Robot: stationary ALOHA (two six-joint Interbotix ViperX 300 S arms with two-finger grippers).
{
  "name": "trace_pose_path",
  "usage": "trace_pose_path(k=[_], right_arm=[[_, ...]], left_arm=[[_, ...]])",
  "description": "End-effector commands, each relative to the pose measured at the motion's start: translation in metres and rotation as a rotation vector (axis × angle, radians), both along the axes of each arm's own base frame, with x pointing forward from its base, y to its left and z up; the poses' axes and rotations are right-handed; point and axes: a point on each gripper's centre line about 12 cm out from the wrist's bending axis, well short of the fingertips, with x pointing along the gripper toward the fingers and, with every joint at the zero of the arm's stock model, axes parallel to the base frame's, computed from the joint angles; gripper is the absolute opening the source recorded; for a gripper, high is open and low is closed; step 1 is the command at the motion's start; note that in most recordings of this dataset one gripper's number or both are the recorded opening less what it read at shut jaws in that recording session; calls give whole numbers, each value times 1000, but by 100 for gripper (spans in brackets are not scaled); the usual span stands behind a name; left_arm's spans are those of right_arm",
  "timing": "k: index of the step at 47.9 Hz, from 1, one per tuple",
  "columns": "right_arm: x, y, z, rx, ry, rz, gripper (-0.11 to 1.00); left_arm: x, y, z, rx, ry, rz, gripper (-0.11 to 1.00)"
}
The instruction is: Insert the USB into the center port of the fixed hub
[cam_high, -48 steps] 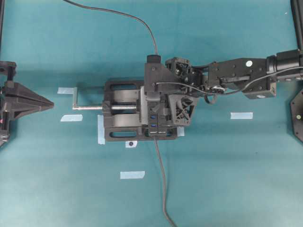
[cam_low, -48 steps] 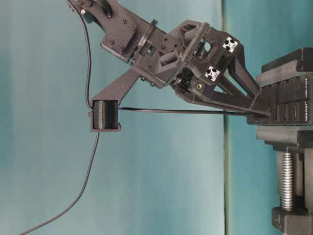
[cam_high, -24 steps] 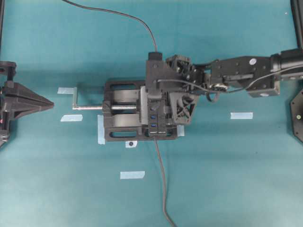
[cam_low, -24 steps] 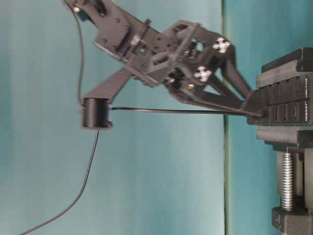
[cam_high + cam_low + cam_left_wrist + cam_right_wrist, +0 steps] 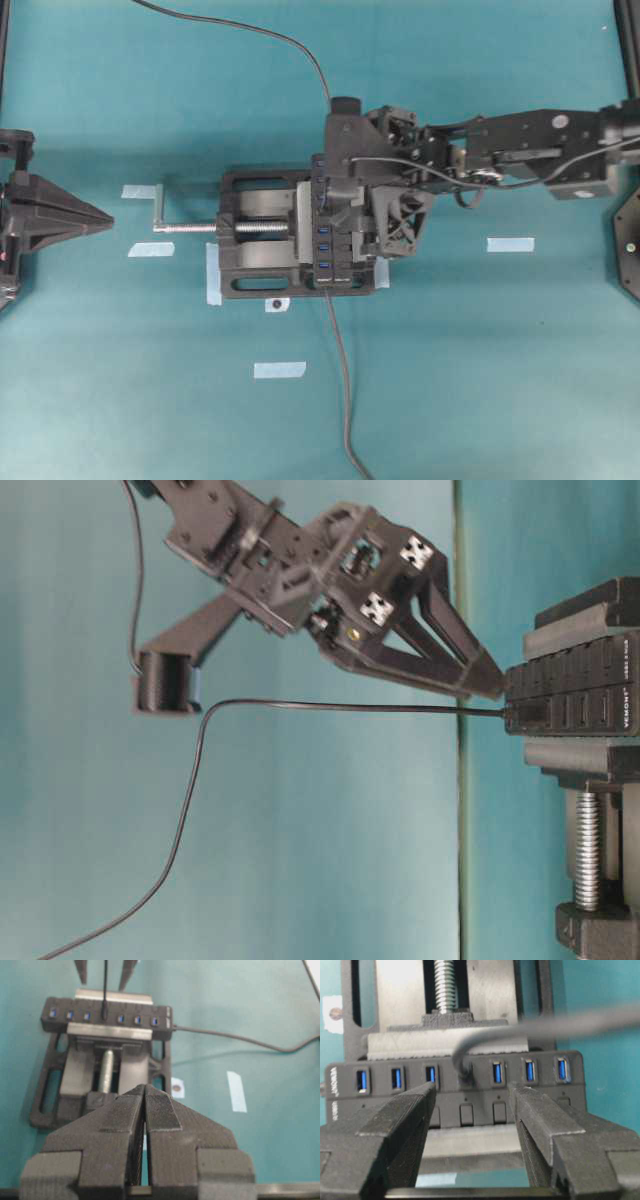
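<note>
Sitting snug in the center port (image 5: 465, 1074), the USB (image 5: 464, 1071) is in the hub (image 5: 455, 1091)!

Right gripper (image 5: 472, 1110) has its jaws spread wide and empty, one finger either side of the plug, touching nothing. Cable (image 5: 330, 707) runs straight out from the hub, then droops away to the mat (image 5: 480, 380). Hub is clamped in the vise (image 5: 255, 245), blue ports in a row on each side of the plug. Left gripper (image 5: 144, 1125) is parked well back, pads pressed together, holding nothing.
</note>
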Motion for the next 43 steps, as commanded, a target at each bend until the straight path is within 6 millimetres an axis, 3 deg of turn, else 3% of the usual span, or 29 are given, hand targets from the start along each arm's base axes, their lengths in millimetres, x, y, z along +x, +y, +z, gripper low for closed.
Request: trace_pose_path(k=[1, 22, 43], right_arm=[[-2, 0, 21, -6, -73, -3, 65], [-18, 2, 32, -10, -127, -4, 65], [-22, 4, 34, -10, -128, -1, 65]], left_arm=[[2, 0, 5, 0, -15, -1, 0], [2, 0, 6, 0, -18, -1, 0], [2, 0, 6, 0, -20, -1, 0]])
